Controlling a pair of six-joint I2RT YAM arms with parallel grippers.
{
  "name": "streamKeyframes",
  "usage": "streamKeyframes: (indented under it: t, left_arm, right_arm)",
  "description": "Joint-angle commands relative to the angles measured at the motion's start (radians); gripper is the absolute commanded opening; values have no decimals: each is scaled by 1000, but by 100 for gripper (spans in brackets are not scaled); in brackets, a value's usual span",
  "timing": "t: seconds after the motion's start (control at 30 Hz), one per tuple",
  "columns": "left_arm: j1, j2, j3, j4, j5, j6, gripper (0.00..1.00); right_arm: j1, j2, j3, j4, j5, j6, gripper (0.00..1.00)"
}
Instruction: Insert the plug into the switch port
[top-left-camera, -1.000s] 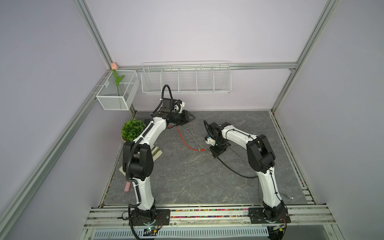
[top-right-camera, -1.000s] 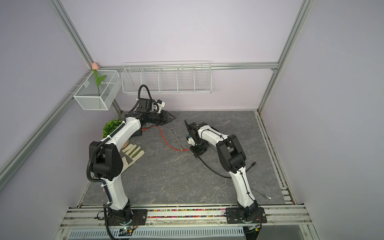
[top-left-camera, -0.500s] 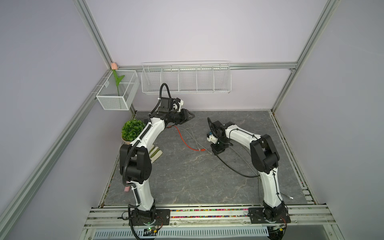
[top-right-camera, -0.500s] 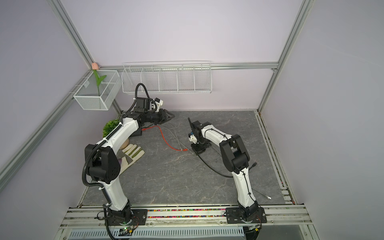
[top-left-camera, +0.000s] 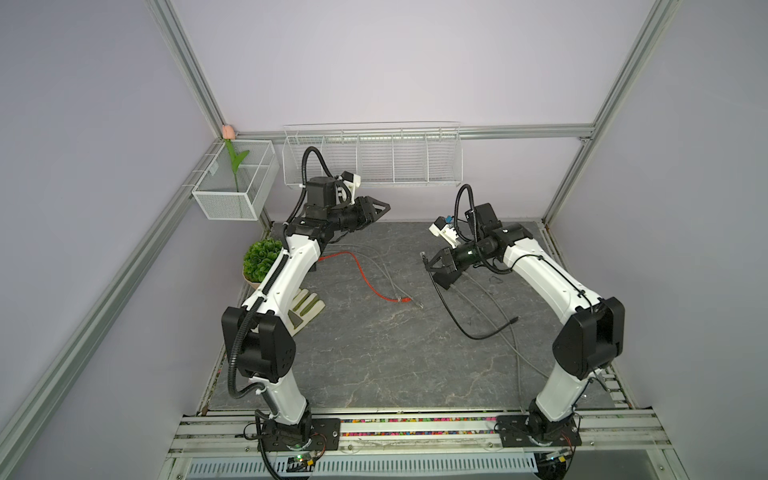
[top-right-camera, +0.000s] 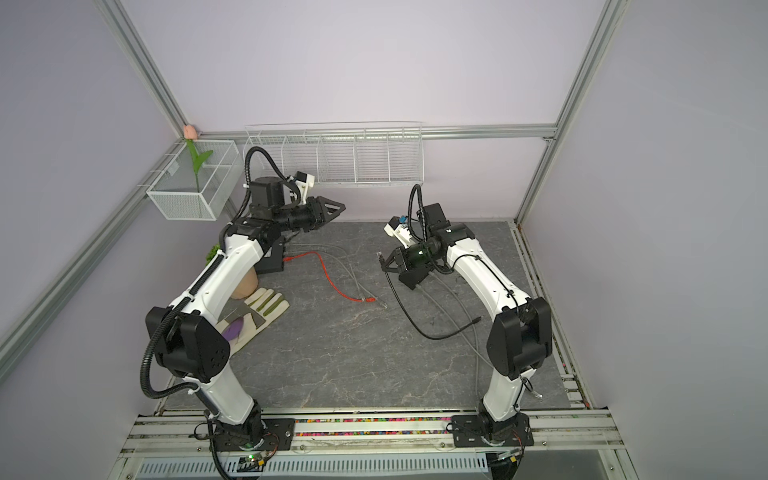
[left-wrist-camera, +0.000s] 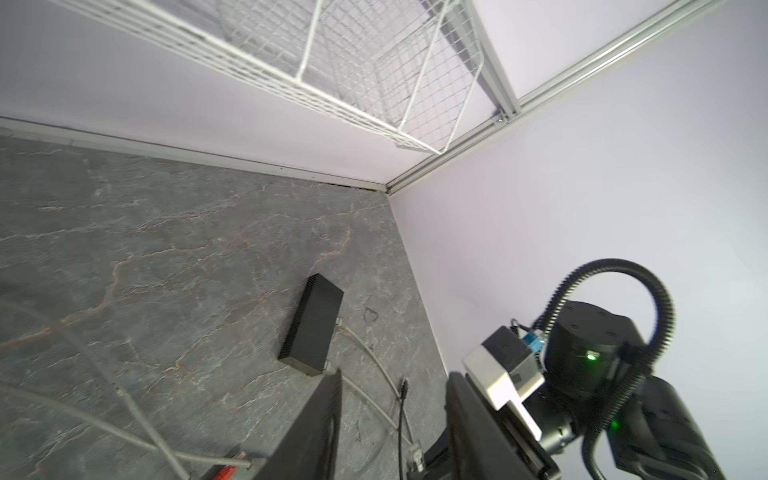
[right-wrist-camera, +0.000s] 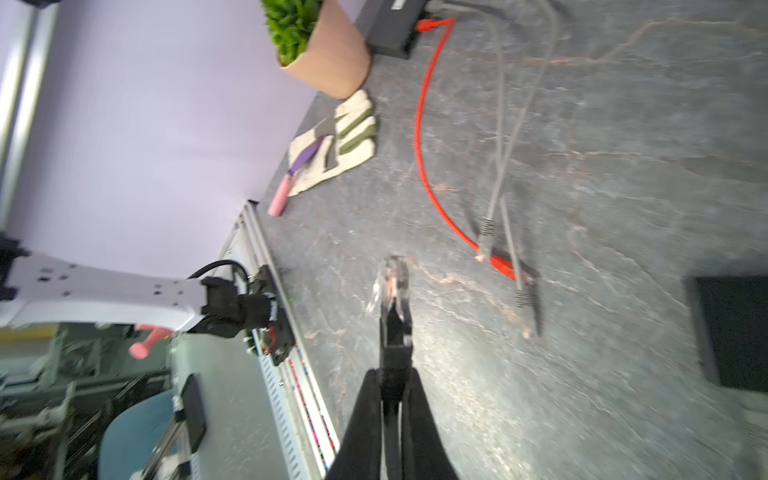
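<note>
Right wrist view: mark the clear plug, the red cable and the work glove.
clear plug (right-wrist-camera: 392, 276), right wrist view, on its transparent body.
red cable (right-wrist-camera: 418, 137), right wrist view, mid-run of the jacket.
work glove (right-wrist-camera: 328, 170), right wrist view, on the pale palm.

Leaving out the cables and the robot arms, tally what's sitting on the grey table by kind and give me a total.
Black switch boxes: 2
Potted plant: 1
Glove: 1
Small trowel, lying on the glove: 1
Total: 5
</note>
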Motion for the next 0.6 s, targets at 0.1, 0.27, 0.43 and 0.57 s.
streamKeyframes:
  t: [0.1, 0.27, 0.43, 0.57]
  left_arm:
    - [-1, -55, -25, 56, 119, -36, 44]
    - [-39, -82, 6, -165, 103, 121, 43]
    - [-64, -105, -22, -222, 161, 161, 42]
    - [-88, -108, -37, -218, 224, 153, 43]
  right_arm:
    - [-4, -23, -31, 135, -280, 84, 7]
    - [-4, -25, -33, 158, -315, 103, 7]
    - [-2, -15, -29, 181, -357, 124, 7]
    - [4, 9, -8, 174, -375, 124, 7]
